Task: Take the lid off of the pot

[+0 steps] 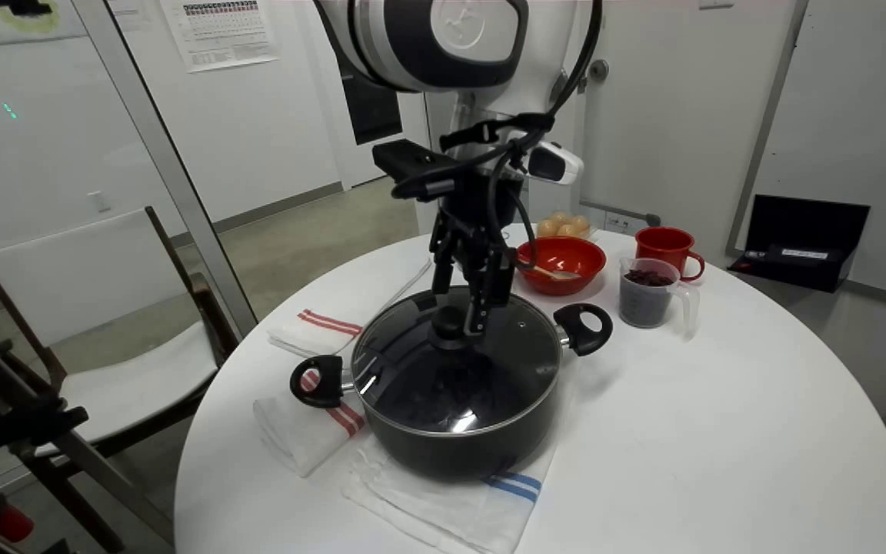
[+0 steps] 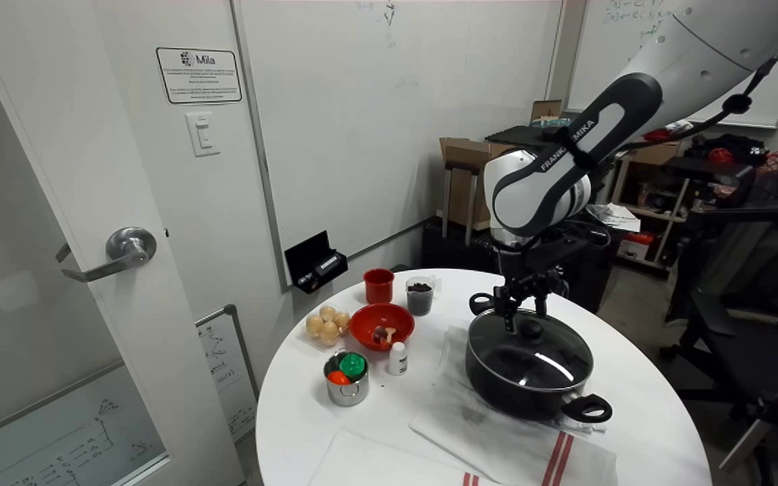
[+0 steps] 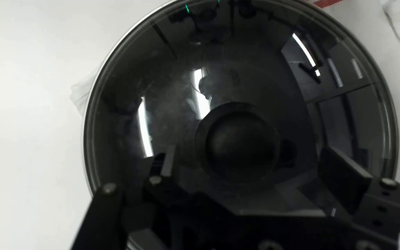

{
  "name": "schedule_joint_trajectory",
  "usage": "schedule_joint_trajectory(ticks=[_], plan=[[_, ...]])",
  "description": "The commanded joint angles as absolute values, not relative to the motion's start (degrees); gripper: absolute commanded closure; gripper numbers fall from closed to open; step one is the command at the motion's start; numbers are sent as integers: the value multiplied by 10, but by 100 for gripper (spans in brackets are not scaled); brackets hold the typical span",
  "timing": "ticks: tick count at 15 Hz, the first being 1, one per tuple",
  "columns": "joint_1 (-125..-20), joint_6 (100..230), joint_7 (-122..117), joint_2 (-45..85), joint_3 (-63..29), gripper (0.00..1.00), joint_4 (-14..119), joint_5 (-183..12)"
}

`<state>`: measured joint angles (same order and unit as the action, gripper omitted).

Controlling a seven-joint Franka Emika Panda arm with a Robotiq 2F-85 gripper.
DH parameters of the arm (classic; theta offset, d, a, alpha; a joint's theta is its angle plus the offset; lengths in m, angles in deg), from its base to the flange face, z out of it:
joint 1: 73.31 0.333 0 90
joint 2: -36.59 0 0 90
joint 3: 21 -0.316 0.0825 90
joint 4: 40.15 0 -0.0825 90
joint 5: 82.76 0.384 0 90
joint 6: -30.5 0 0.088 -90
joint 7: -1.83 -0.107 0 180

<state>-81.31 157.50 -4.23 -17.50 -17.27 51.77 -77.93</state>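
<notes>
Closest to the camera in the wrist view, we find the tool (image 3: pixel 255 164) released, its fingers (image 3: pixel 346 180) spread well apart with the black knob (image 3: pixel 243 146) of the lid (image 3: pixel 175 128) between them; whether either one touches it, we cannot tell. We see the lid seated on the pot (image 1: pixel 451 454), and, in an exterior view, the pot standing partly over a blue-striped cloth (image 1: pixel 443 512) on the round white surface (image 1: pixel 720 431). Left of the pot we have red-striped cloths (image 1: pixel 298 435). Farther off to the right we see a measuring cup (image 1: pixel 641 309) with dark contents just in front of a red mug (image 1: pixel 674 261), and a red bowl (image 1: pixel 566 288) left of both. In an exterior view, toward the left, we spot a steel container (image 2: pixel 350 394) holding a green thing (image 2: pixel 352 365) near a white bottle (image 2: pixel 398 361).
</notes>
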Motion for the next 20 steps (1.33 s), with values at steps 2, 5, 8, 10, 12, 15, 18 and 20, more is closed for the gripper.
schedule_joint_trajectory(ticks=[2, 5, 8, 10, 12, 15, 18, 20], plan=[[-835, 1560, -25, -199, -182, 0, 488, -754], [-841, 1567, -21, -199, -185, 0, 498, -743], [-846, 1572, -18, -195, -188, 0, 508, -734], [-847, 1573, -18, -195, -188, 0, 509, -731], [-846, 1575, -19, -194, -188, 26, 510, -728], [-845, 1575, -20, -193, -187, 47, 510, -727], [-844, 1575, -21, -187, -186, 66, 510, -727], [-844, 1578, -21, -184, -186, 74, 513, -728]])
